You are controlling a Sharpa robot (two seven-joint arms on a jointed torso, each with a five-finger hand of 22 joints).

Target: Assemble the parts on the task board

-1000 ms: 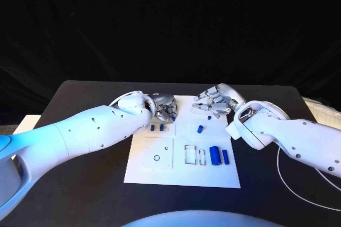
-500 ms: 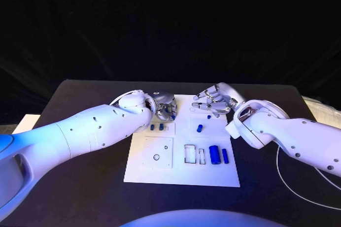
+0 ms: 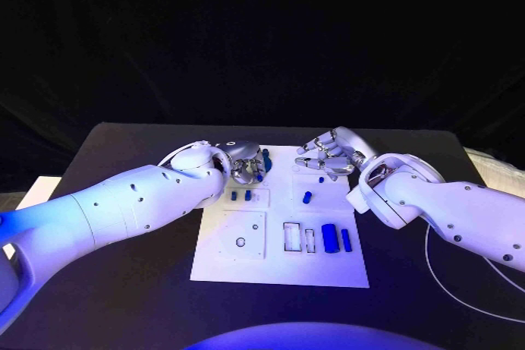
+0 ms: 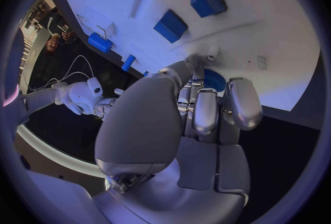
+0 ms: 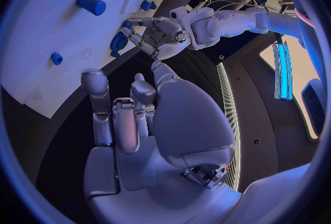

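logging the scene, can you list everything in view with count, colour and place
task board: one, white, middle of the table.
table: one, black, under the board.
blue parts: several on the board; two long ones near its right side, small ones toward its far end; exact count unclear.
cable: one, white, on the table at the right.
left hand: silver, over the board's far left end, fingers curled around a blue part.
right hand: silver, over the board's far right end, holding nothing.

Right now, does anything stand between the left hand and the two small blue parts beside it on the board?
Nothing visible does. The left hand hovers at the task board's far edge, and bare white board separates it from the two small blue parts.
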